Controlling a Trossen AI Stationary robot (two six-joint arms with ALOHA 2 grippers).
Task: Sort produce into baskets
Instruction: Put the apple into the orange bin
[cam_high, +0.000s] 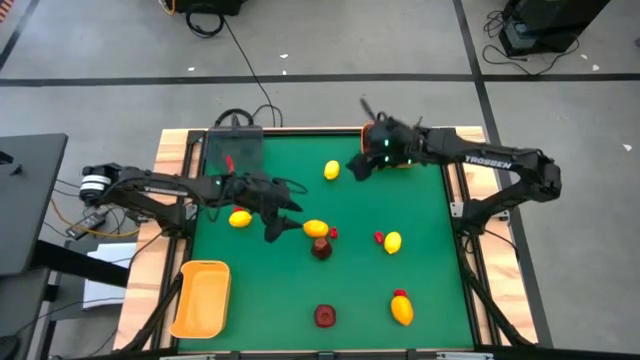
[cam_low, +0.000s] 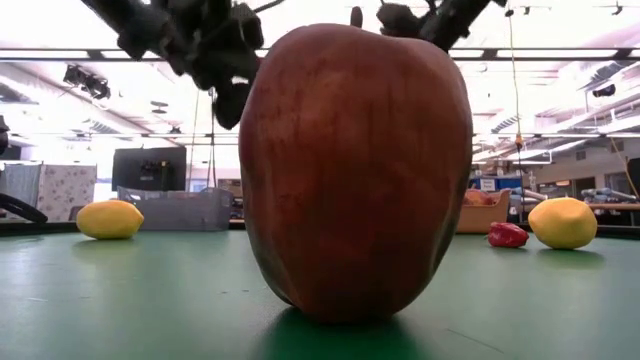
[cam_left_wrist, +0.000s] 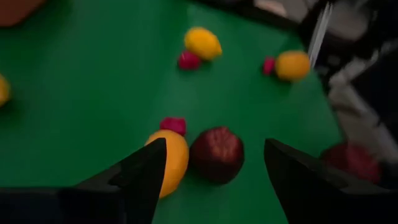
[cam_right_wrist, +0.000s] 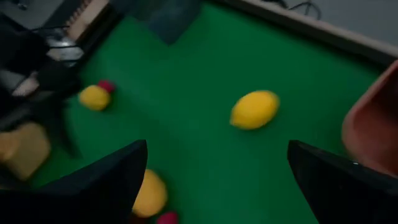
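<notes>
my left hand (cam_left_wrist: 211, 171) open, holding nothing | dark red apple (cam_left_wrist: 216, 154) right between fingers, lemon (cam_left_wrist: 169, 160) touching its side | green worktop (cam_left_wrist: 93, 93) beyond wide open

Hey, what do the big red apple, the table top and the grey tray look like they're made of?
Apple: probably moulded plastic; smooth dull skin with a soft sheen and streaky painted-looking red-brown colour.
Table top: looks like green felt or a mat; flat, matte, no glare.
Grey tray: likely translucent plastic; the green shows through its smoky walls.
</notes>
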